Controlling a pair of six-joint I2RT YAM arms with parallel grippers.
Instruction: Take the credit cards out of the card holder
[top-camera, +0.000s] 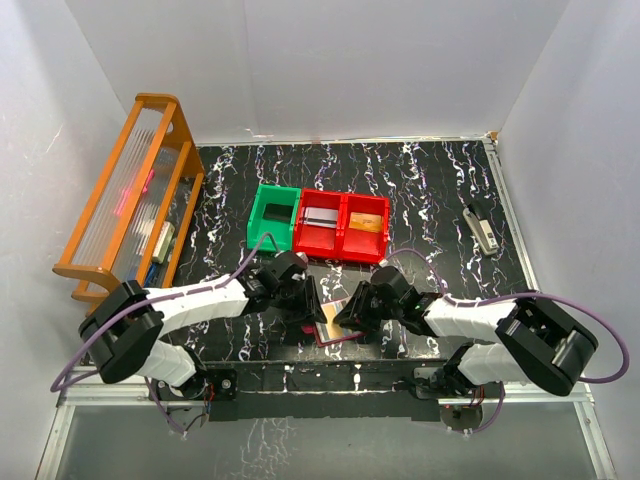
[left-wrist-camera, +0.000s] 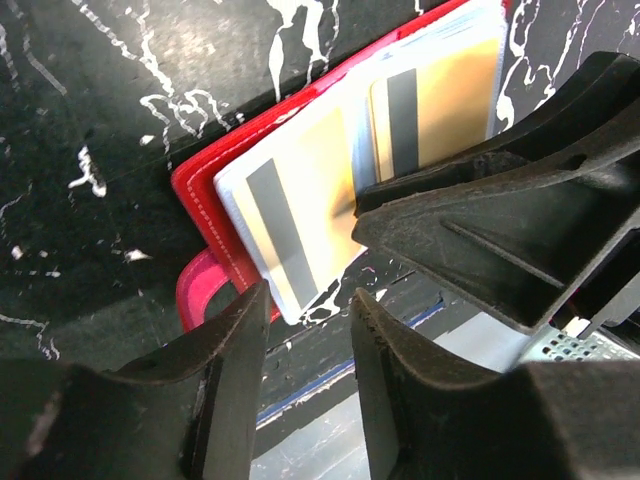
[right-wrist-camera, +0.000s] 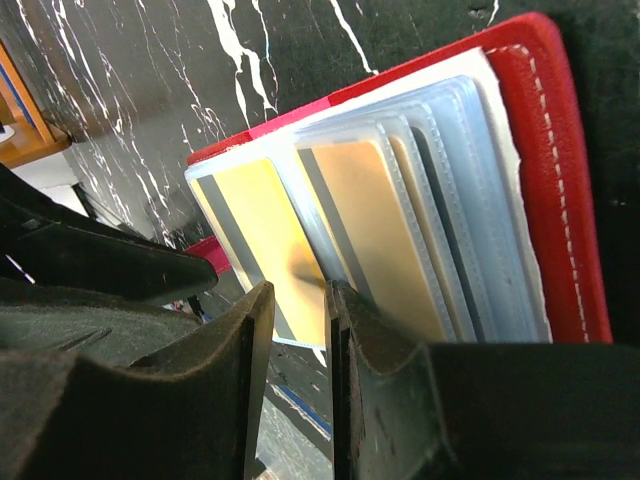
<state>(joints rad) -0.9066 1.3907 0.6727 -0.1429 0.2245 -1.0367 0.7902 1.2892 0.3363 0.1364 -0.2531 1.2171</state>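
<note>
White-and-black arms (top-camera: 195, 300), purple cables (top-camera: 247, 257)

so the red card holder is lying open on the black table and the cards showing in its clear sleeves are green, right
Not quite. The cards are gold with a grey stripe, not green; both wrist views show this close up. The rest stands: the red card holder lies open on the black table, with the cards showing in its clear sleeves.

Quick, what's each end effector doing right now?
Left end effector: open, gripping nothing.
Right end effector: nearly closed around gold card edge; grip cannot be told.
</note>
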